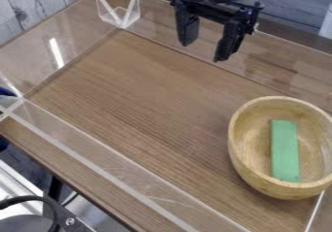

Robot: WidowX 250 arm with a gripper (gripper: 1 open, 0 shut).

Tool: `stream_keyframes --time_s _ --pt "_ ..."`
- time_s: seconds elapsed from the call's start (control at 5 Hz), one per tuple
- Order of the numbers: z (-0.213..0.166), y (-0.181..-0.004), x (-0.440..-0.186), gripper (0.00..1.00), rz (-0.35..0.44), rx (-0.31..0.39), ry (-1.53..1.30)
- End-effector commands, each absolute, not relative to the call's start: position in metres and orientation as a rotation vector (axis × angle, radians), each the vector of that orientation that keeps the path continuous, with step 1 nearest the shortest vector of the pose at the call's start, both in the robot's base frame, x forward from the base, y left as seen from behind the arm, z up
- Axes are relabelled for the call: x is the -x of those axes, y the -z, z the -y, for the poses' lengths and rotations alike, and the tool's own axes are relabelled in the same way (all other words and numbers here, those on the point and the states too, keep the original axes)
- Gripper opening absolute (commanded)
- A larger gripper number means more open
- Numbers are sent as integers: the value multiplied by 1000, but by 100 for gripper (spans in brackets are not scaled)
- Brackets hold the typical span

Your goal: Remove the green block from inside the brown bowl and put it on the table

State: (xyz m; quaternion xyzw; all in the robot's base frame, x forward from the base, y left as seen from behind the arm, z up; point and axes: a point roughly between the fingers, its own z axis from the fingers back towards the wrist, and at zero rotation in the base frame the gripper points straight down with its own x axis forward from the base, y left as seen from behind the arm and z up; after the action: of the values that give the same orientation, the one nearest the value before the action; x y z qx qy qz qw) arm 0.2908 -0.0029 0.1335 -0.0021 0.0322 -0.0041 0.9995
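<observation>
A small bright green block [284, 148] lies flat inside the brown bowl [247, 150], a round tan wooden bowl at the right front of the table [143, 100]. My black gripper [208, 40] hangs at the back of the table, well up and to the left of the bowl, pointing down. Its two fingers stand apart with nothing between them. It touches neither the bowl nor the block.
Low clear acrylic walls [78, 144] edge the wood-grain tabletop. A clear folded corner piece [119, 10] stands at the back left. Bare wood lies left of the bowl.
</observation>
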Motion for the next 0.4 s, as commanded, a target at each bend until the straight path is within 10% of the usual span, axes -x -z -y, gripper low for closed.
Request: stream_keyframes --time_s 0.0,0.2 --pt "10 -126 -288 100 -84 7 14" --pt "28 -118 -282 100 -99 19 38"
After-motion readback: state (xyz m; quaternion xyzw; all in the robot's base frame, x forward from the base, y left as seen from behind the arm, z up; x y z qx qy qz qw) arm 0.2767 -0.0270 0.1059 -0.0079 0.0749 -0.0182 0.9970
